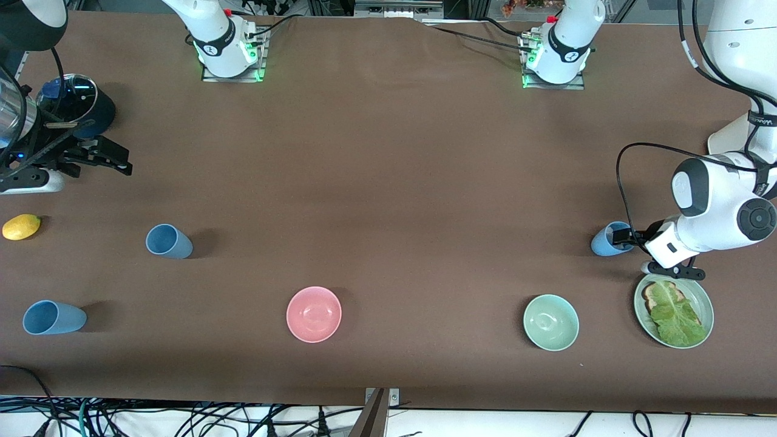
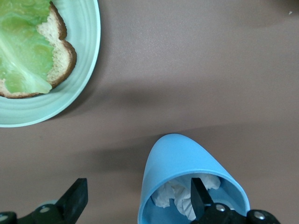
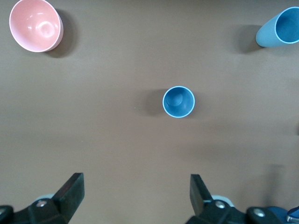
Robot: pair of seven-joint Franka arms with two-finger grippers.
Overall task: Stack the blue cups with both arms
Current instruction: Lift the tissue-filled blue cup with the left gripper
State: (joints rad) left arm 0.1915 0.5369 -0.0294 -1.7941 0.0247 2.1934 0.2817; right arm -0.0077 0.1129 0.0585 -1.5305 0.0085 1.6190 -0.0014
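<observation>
Three blue cups stand on the brown table. One cup (image 1: 604, 241) (image 2: 180, 161), at the left arm's end, has crumpled white paper inside. My left gripper (image 1: 625, 241) (image 2: 138, 195) is open at this cup. One of its fingers (image 2: 198, 196) is inside the cup and the other is outside, with the cup's wall between them. The second cup (image 1: 169, 241) (image 3: 178, 101) and the third cup (image 1: 53, 317) (image 3: 278, 29) stand toward the right arm's end. My right gripper (image 1: 106, 156) (image 3: 136, 186) hangs open over bare table there, holding nothing.
A pink bowl (image 1: 314, 314) (image 3: 36, 24) and a mint-green bowl (image 1: 550, 322) sit near the front edge. A green plate (image 1: 704, 303) (image 2: 86, 70) with bread and lettuce lies just beside the left gripper. A lemon (image 1: 21, 227) rests at the right arm's end.
</observation>
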